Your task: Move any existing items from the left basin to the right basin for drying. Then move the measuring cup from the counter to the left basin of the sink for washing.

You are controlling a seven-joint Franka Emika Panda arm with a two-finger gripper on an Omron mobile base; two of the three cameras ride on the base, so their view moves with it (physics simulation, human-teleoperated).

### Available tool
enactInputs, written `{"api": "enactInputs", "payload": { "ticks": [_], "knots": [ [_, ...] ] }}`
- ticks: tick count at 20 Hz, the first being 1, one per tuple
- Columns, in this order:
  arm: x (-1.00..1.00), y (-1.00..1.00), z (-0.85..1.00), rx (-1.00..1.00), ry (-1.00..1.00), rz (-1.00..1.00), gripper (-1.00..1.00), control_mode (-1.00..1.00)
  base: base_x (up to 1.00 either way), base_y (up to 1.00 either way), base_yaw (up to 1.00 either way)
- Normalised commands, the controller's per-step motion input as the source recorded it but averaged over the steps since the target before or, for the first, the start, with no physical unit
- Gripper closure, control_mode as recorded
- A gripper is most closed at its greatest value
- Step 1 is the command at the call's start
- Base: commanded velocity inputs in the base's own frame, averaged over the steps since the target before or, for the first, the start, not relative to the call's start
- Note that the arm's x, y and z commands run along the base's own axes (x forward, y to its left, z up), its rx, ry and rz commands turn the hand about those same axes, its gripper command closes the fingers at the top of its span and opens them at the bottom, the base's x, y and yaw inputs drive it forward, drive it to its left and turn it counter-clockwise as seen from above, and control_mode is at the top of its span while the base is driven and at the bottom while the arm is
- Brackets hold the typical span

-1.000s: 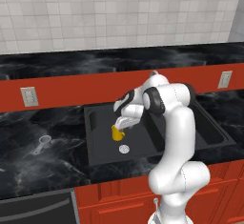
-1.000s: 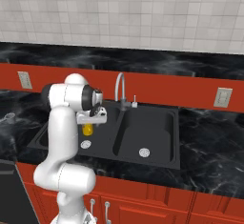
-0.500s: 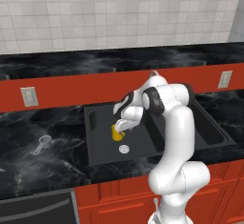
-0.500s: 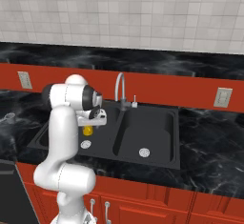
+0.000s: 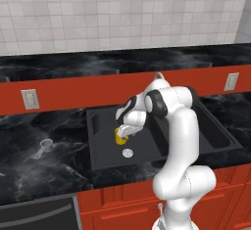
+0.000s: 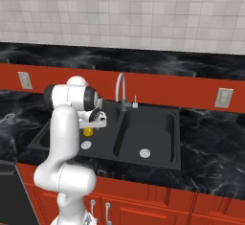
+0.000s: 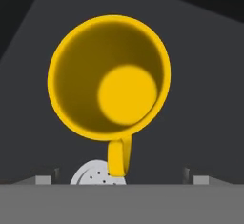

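Observation:
The yellow mug point(image 5: 119, 137) point(image 6: 88, 132) stands upright in the left basin point(image 5: 103, 136) point(image 6: 104, 140), just behind its silver drain point(image 5: 128, 152) point(image 7: 97, 173). My gripper point(image 5: 126, 130) point(image 6: 95, 121) point(image 7: 121, 179) hangs right above the mug and is open. In the hand view I look straight into the mug point(image 7: 109, 75), and its handle points down between my two widely spaced tips. The right basin point(image 6: 153, 133) point(image 5: 215, 131) holds only its drain. The silvery measuring cup point(image 5: 45, 144) point(image 6: 9, 118) lies on the black counter point(image 5: 39, 165) left of the sink.
The grey gooseneck faucet point(image 6: 119, 90) rises behind the divider, close to my forearm. A red backsplash with outlets point(image 5: 30, 99) point(image 6: 223, 97) runs behind the counter. A dark appliance front point(image 5: 44, 214) sits below the counter at the left.
My hand has sunk very slightly toward the mug. The mug and measuring cup have stayed where they were.

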Motion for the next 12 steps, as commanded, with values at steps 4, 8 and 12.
{"api": "enactInputs", "payload": {
  "ticks": [4,8,12],
  "knots": [
    [0.02,0.01,-0.03,0.0,-0.02,0.0,-1.0,-1.0,0.0,0.0,0.0],
    [0.0,0.01,-0.09,0.0,-0.04,0.0,-1.0,-1.0,0.0,0.0,0.0],
    [0.0,0.01,-0.12,0.0,-0.05,0.0,-1.0,-1.0,0.0,0.0,0.0]
  ]
}}
